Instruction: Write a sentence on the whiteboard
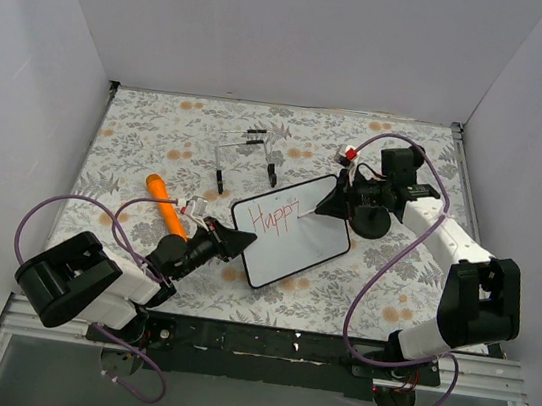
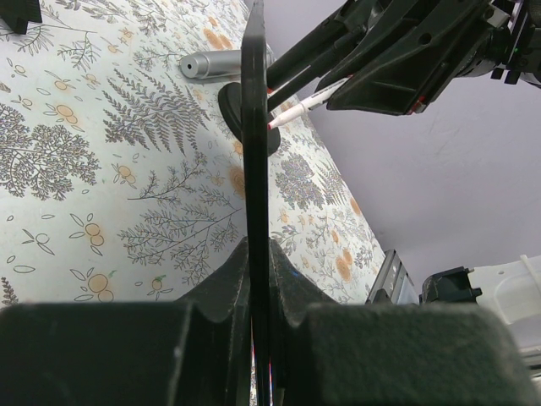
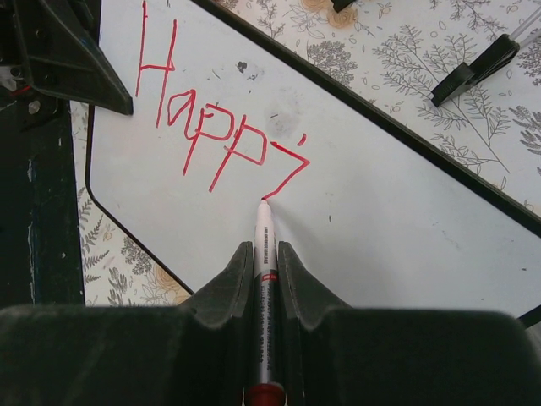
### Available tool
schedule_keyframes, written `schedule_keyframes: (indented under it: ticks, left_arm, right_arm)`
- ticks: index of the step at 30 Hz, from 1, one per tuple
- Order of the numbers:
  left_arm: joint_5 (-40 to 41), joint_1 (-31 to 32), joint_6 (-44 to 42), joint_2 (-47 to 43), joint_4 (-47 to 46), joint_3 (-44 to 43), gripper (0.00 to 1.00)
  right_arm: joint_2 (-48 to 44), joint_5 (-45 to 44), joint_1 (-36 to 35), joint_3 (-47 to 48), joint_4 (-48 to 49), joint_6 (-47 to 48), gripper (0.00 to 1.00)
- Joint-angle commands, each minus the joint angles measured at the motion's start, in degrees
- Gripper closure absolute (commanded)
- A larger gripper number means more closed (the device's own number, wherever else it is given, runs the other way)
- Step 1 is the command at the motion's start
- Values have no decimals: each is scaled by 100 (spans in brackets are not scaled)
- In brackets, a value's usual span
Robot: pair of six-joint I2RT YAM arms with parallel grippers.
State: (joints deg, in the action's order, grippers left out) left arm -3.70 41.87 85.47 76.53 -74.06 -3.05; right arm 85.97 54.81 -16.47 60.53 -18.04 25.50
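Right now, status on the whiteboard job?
Left gripper jaws shut on the whiteboard edge. Right gripper shut on the marker, tip touching. Sentence reads "Happ" plus a partial stroke. Wire stand sits off the board.

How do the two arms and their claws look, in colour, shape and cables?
The left arm and right arm have white links with chunky black joint housings. The left claw and right claw are black, with wedge-shaped fingers. A thin purple cable loops along each arm.
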Motion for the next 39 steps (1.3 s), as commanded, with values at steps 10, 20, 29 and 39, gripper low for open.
schedule_keyframes:
  ticks: [10,20,29,39]
  left_arm:
    - [-87,41,-171,-59,-899,85,100]
    - [-60,41,-189,-112,-873,129,100]
    - [-113,41,-180,-59,-952,147,100]
    - [-253,41,-198,20,-1005,138,100]
  right_arm:
    - [42,-251,91,458,-24,-18,99]
    - [-344,-5,205,714,-217,-36,99]
    - [-678,144,197,319,-112,228,99]
    - [-801,127,197,3,239,412,99]
